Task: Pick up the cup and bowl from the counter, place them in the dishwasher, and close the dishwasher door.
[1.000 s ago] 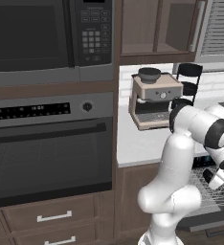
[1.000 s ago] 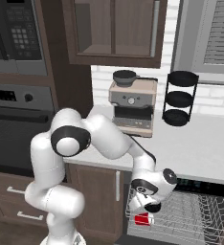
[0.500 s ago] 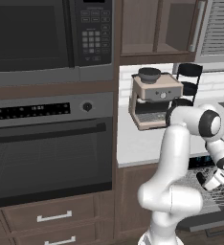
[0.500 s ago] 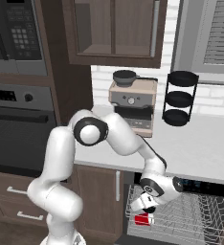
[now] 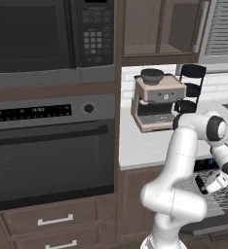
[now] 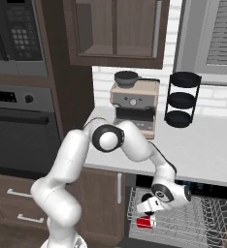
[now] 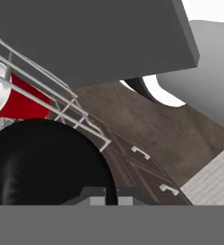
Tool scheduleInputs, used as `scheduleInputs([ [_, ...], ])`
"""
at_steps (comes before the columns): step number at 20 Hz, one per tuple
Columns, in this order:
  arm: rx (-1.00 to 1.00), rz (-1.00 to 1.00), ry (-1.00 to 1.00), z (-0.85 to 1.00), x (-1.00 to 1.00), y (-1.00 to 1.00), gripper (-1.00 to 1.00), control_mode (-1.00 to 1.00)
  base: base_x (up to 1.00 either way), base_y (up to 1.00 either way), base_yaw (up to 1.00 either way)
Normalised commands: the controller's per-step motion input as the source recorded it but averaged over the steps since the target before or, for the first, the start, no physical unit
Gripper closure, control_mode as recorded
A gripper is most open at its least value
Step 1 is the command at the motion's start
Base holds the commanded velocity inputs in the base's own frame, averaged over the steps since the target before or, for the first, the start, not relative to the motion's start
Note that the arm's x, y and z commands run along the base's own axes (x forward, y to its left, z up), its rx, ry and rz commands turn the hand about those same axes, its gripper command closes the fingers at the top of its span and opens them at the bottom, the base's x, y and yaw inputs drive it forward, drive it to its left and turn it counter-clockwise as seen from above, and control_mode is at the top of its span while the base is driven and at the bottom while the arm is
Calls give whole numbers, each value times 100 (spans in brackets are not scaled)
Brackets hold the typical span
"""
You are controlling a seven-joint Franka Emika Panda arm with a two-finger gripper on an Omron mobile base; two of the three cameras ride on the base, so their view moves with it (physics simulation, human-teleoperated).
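Here, your arm reaches low over the pulled-out dishwasher (image 6: 183, 220), its gripper (image 6: 147, 206) hanging just above the front left corner of the grey wire rack (image 6: 193, 225). The cup (image 6: 143, 222) lies in that corner, red body on its side behind the wires with its pale mouth showing in the hand view, so it looks already delivered. A large round black shape, probably the bowl (image 7: 47, 162), sits close before the hand camera; you would judge it is being brought down beside the cup, held in the fingers. The jaws are closed on it, and the fingertips show in front of that dark shape.

On the counter (image 6: 202, 150) stand the coffee machine (image 6: 134, 106), with a dark bowl-like dish on top, and a black three-tier stand (image 6: 182, 99); no red cup remains there. The rack otherwise looks bare to the right of the hand. The dishwasher door (image 5: 218, 224) is down, seen as a dark edge under the rack in the left base view, so closing it is a step not yet done.
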Motion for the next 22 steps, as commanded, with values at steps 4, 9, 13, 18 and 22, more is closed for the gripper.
scheduleInputs([
  [4, 10, 0, 0, -32, 24, 10, 100, -100, 0, 0, 0],
  [9, 9, 0, 0, -20, 35, 16, 100, -100, 0, 0, 0],
  [13, 6, 0, 0, -21, 29, 1, 100, -100, 0, 0, 0],
  [18, 2, 0, 0, -20, 29, 0, -100, -100, 0, 0, 0],
  [22, 3, 0, 0, -6, 12, 0, -100, -100, 0, 0, 0],
])
